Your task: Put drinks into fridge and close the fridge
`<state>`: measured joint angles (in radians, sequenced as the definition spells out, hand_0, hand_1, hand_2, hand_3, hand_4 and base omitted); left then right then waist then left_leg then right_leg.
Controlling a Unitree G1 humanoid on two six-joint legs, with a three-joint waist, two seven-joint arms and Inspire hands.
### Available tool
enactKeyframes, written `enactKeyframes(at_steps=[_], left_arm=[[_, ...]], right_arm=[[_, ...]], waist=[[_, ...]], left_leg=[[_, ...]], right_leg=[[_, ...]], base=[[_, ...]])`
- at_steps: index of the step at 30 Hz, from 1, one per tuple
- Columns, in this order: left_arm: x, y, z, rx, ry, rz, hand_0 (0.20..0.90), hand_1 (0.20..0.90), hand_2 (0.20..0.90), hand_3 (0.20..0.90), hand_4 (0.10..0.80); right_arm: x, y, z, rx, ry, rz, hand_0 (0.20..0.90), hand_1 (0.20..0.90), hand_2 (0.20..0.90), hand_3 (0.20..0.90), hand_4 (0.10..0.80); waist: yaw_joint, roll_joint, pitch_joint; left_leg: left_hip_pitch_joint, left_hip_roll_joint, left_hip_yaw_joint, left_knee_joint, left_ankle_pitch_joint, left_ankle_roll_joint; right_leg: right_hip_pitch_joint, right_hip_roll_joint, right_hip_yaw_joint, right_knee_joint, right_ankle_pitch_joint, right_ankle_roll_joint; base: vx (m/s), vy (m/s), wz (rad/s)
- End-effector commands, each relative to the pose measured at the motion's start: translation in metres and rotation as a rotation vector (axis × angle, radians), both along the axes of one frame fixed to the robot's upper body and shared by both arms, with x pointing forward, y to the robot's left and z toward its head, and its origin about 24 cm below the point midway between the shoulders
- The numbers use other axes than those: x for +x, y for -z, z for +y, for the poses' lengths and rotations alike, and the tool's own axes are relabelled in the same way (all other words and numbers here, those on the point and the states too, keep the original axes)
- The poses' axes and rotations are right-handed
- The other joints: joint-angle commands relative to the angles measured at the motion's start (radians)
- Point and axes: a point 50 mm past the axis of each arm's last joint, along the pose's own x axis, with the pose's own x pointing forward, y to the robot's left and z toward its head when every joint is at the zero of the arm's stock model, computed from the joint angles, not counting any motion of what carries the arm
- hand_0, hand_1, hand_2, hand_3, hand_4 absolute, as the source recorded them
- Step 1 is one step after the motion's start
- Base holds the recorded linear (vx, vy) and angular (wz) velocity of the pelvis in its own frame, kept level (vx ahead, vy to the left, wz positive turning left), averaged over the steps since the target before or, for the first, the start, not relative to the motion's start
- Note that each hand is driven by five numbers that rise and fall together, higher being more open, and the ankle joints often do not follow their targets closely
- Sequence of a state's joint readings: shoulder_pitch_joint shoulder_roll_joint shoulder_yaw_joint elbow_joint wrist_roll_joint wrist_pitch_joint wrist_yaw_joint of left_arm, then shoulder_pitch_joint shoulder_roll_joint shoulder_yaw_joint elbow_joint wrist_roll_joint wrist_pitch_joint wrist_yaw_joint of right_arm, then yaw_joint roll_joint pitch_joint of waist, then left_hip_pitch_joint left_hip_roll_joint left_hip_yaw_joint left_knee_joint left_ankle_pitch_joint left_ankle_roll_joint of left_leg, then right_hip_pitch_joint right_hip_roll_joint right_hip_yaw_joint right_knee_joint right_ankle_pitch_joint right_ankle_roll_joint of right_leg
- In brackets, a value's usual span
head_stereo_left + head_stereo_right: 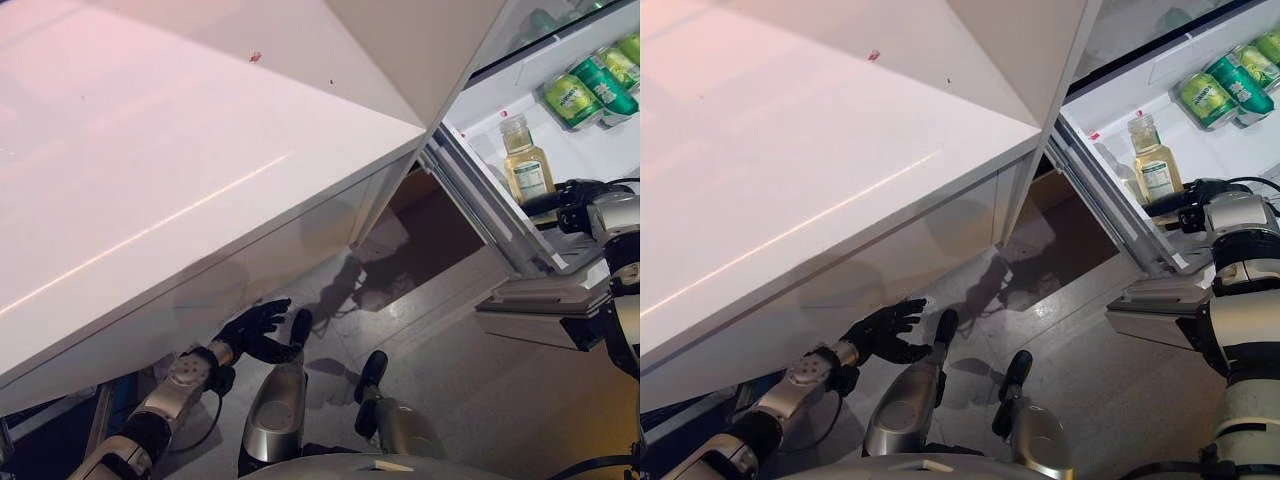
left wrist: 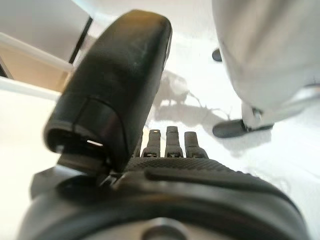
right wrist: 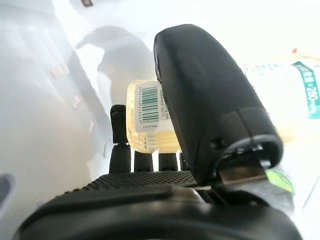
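A bottle of yellow drink [image 1: 525,165] lies on its side on a white shelf [image 1: 590,150] inside the open fridge at the right. My right hand [image 1: 575,205] reaches in at the bottle's base. In the right wrist view the bottle [image 3: 150,115] sits between the straight thumb [image 3: 210,100] and the straight fingers [image 3: 118,140], and the hand is closed around it. Green cans [image 1: 590,90] lie further back on the same shelf. My left hand [image 1: 250,330] hangs low at the lower left, open and empty, fingers spread.
A large white counter [image 1: 150,180] takes up the left and middle, its edge above my left hand. A white panel [image 1: 410,40] stands beside the fridge opening. The fridge's lower front [image 1: 530,300] juts out below the shelf. Grey floor [image 1: 480,400] lies below.
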<state>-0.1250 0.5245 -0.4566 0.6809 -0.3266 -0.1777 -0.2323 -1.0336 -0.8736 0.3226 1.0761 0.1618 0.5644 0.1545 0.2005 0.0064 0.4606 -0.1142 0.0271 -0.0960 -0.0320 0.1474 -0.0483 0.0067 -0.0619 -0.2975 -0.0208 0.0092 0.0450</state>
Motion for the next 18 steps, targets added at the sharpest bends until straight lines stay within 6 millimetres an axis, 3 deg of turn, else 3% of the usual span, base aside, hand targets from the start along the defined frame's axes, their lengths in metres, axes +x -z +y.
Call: enactKeyframes(at_steps=[1,2,3,18], left_arm=[[-0.015,0.005,0.010,0.050,-0.001,-0.004,0.900,0.900,0.900,0.900,0.800],[-0.015,0.005,0.010,0.050,-0.001,-0.004,0.900,0.900,0.900,0.900,0.800],[-0.015,0.005,0.012,0.063,-0.007,-0.002,0.900,0.900,0.900,0.900,0.800],[-0.013,0.008,0.022,0.096,-0.077,0.013,0.900,0.900,0.900,0.900,0.800]], right_arm=[[-0.029,-0.072,-0.046,-0.252,0.151,-0.053,0.512,0.512,0.512,0.447,0.347],[-0.029,-0.072,-0.046,-0.252,0.150,-0.053,0.738,0.738,0.738,0.711,0.611],[-0.029,-0.073,-0.046,-0.255,0.151,-0.052,0.900,0.900,0.900,0.900,0.800],[-0.019,-0.085,-0.034,-0.332,0.089,-0.034,0.900,0.900,0.900,0.900,0.800]], waist=[[-0.026,-0.014,-0.027],[-0.026,-0.014,-0.027],[-0.026,-0.012,-0.024],[-0.020,-0.018,-0.007]], left_leg=[[-0.018,-0.076,0.069,0.133,-0.172,0.079],[-0.018,-0.076,0.069,0.134,-0.172,0.079],[-0.021,-0.075,0.069,0.135,-0.172,0.079],[-0.027,-0.075,0.074,0.136,-0.171,0.075]], right_leg=[[-0.118,0.032,0.047,0.223,-0.099,-0.044],[-0.118,0.032,0.047,0.223,-0.099,-0.044],[-0.121,0.031,0.047,0.225,-0.099,-0.044],[-0.126,0.027,0.042,0.225,-0.097,-0.041]], base=[[-0.018,0.001,-0.08],[-0.017,0.007,-0.07],[-0.017,0.012,-0.05],[-0.001,0.001,0.00]])
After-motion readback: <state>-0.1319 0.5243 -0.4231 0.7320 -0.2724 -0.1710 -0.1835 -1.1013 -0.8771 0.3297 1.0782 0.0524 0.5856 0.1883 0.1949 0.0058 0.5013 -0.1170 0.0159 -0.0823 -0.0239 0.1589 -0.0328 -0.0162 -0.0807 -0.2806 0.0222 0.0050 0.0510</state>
